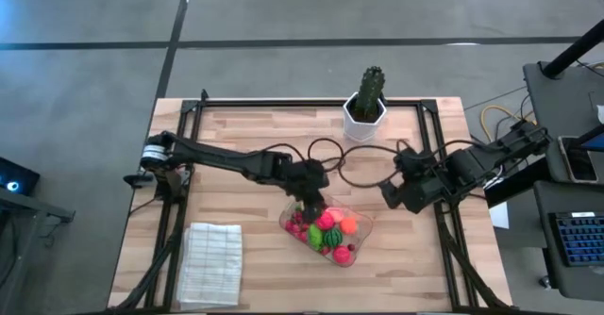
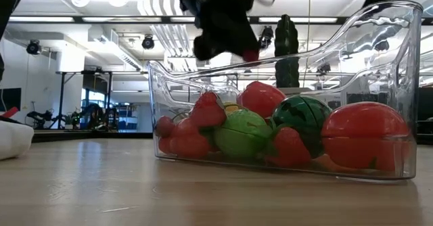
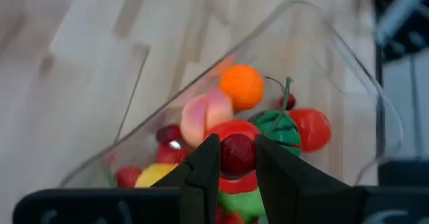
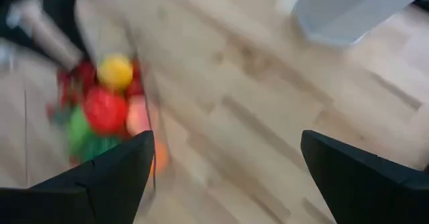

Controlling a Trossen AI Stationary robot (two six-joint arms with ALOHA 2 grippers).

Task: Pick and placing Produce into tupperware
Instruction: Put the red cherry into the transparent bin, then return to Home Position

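Note:
The clear tupperware (image 1: 366,223) stands on the wooden table, right of centre and toward the near edge, with its rim (image 2: 379,30) close in the low view. Several toy fruits lie inside: an orange ball (image 3: 241,86), a green striped melon (image 2: 303,121), and red pieces (image 2: 365,134). My left gripper (image 1: 307,206) hangs over the tupperware's far left end, shut on a small dark red berry (image 3: 238,153). My right gripper (image 1: 391,194) hovers right of the tupperware, open (image 4: 228,177), with nothing between its fingers. My left gripper pinches the small dark red berry (image 3: 238,158) between its two fingertips (image 3: 204,163). The fingers slant down from the table's left side. The berry (image 2: 250,54) hangs clear above the fruits in the tupperware.
A dark green cactus in a white pot (image 1: 366,107) stands at the table's far edge, behind both grippers. A white ribbed cloth (image 1: 209,263) lies folded at the near left. Black cables (image 1: 354,155) loop across the table's middle. Bare wood shows near the front edge.

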